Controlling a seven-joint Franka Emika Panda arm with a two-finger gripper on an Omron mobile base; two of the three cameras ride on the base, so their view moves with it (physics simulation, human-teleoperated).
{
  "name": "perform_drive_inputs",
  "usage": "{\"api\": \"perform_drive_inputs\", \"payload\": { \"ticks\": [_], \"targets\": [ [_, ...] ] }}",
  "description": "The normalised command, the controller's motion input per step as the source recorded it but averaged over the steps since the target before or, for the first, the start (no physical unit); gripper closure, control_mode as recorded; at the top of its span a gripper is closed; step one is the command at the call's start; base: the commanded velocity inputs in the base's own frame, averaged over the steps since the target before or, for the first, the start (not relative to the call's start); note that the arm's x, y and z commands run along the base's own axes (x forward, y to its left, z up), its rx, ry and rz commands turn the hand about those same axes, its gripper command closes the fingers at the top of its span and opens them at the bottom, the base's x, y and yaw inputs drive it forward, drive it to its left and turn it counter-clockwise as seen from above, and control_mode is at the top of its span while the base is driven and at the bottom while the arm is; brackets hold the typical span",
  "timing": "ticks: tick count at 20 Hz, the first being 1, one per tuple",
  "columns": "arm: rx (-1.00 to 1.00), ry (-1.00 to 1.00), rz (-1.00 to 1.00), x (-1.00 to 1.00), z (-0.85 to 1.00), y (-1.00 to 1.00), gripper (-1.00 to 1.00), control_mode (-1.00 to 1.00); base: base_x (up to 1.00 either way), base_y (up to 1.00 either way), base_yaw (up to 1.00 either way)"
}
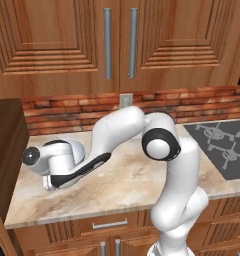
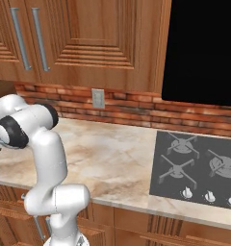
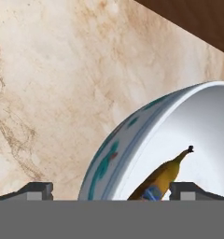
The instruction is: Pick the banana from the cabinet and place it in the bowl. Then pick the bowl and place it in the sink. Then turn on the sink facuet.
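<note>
Gripper (image 3: 111, 191): jaws wide apart, straddling the bowl's near wall, holding nothing.
Banana (image 3: 164, 176): one, lying inside the bowl; blue sticker, unreadable.
Bowl (image 3: 132, 140): one, on the marble counter (image 3: 53, 84).
Cabinet doors (image 1: 57, 40): two, behind.
Stove (image 2: 199, 168): one, right.

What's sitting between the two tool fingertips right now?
In the hand view, the bowl's patterned wall and rim, with the banana lying inside it, sit between the open fingertips.

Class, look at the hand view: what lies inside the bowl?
A banana lies inside the bowl, stem tip pointing up toward the white inner wall. Its lower end and the bowl's bottom are cut off at the picture's lower edge.
</note>
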Motion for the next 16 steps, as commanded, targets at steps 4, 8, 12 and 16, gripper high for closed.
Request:
{"api": "perform_drive_inputs", "payload": {
  "ticks": [4,8,12,16],
  "targets": [
    [0.00,0.00,0.01,0.00,-0.10,0.00,1.00,-1.00,0.00,0.00,0.00],
    [0.00,0.00,0.00,0.00,-0.03,0.00,1.00,-1.00,0.00,0.00,0.00],
    [0.00,0.00,0.00,0.00,0.00,-0.01,1.00,-1.00,0.00,0.00,0.00],
    [0.00,0.01,0.00,0.00,0.00,-0.03,1.00,-1.00,0.00,0.00,0.00]
  ]
}}
